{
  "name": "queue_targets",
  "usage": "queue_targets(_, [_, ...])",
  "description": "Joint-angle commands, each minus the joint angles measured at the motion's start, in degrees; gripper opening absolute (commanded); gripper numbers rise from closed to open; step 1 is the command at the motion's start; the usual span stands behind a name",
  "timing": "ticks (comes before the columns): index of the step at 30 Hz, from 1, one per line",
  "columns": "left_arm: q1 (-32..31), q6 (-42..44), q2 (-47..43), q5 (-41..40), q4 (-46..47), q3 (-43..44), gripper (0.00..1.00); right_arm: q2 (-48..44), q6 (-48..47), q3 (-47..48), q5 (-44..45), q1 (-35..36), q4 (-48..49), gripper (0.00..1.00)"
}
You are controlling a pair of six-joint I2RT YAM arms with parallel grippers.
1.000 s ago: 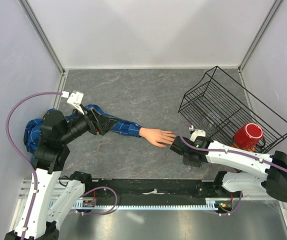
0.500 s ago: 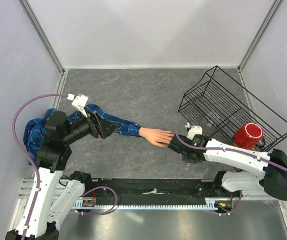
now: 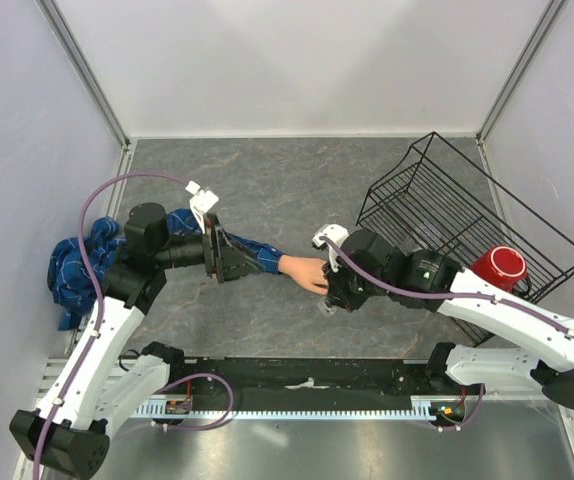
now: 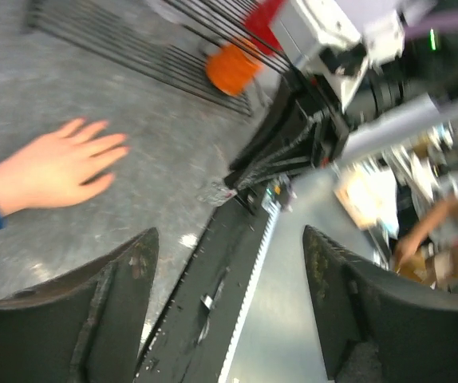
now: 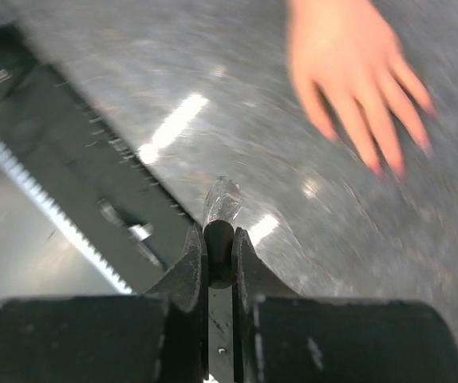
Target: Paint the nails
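On the grey worktop (image 3: 267,190) seen from above, the mannequin hand (image 3: 305,272) lies flat near the middle, palm down, its blue plaid sleeve (image 3: 252,255) trailing off to the left. The left tool (image 3: 239,262) hangs over the sleeve just behind the wrist. The right tool (image 3: 330,300) sits just beside the fingertips, on their near side. A wire basket (image 3: 457,200) stands at the right with a red mug (image 3: 497,268) against its near edge.

In the left wrist view, the left tool (image 4: 229,238) stands wide open with nothing between its fingers; the hand (image 4: 53,167) lies to the left, fingers pointing toward the right arm.

In the right wrist view, the right tool (image 5: 219,235) is closed on a small dark stem (image 5: 219,263) that ends in a clear, glassy tip, apart from the hand (image 5: 349,64). The nails (image 5: 392,166) lie at the fingertips, upper right, too blurred to tell apart.
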Motion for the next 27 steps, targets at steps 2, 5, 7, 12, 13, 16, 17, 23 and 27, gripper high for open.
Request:
queue_targets(2, [-7.07, 10.4, -2.21, 11.95, 5.16, -0.34, 0.72, -0.75, -15.79, 7.34, -23.42, 0.3, 3.23, 0.0])
queue_targets(5, [-9.98, 14.63, -5.2, 10.72, 6.3, -3.42, 0.74, -0.84, -17.82, 9.98, -30.9, 0.39, 3.05, 0.0])
queue_targets(7, [-10.68, 14.03, -6.35, 10.72, 9.8, -5.87, 0.74, -0.49, -17.73, 12.26, -34.24, 0.39, 2.18, 0.0])
queue_targets(12, [-13.49, 14.54, -5.83, 14.05, 14.13, -7.91, 0.73, 0.3, -20.11, 17.71, -38.48, 0.65, 1.12, 0.0])
queue_targets(13, [-14.11, 15.42, -5.57, 14.49, 14.21, -7.91, 0.73, 1.69, -20.46, 18.94, -38.65, 0.65, 0.51, 0.0])
queue_targets(16, [-15.87, 16.83, -4.16, 15.73, 14.21, -7.56, 0.72, 5.03, -21.25, 24.04, -39.18, 1.09, -2.3, 0.0])
queue_targets(17, [-16.39, 17.01, -3.81, 15.9, 14.13, -7.38, 0.72, 5.74, -21.51, 25.79, -38.31, 1.26, -3.27, 0.0])
queue_targets(23, [-18.42, 17.36, -2.14, 17.93, 14.92, -7.12, 0.67, 9.0, -22.83, 29.4, -37.25, 1.97, -5.21, 0.0])
queue_targets(27, [-18.77, 17.27, -1.35, 18.45, 14.92, -6.77, 0.64, 11.02, -23.36, 30.81, -36.46, 2.58, -6.0, 0.0])
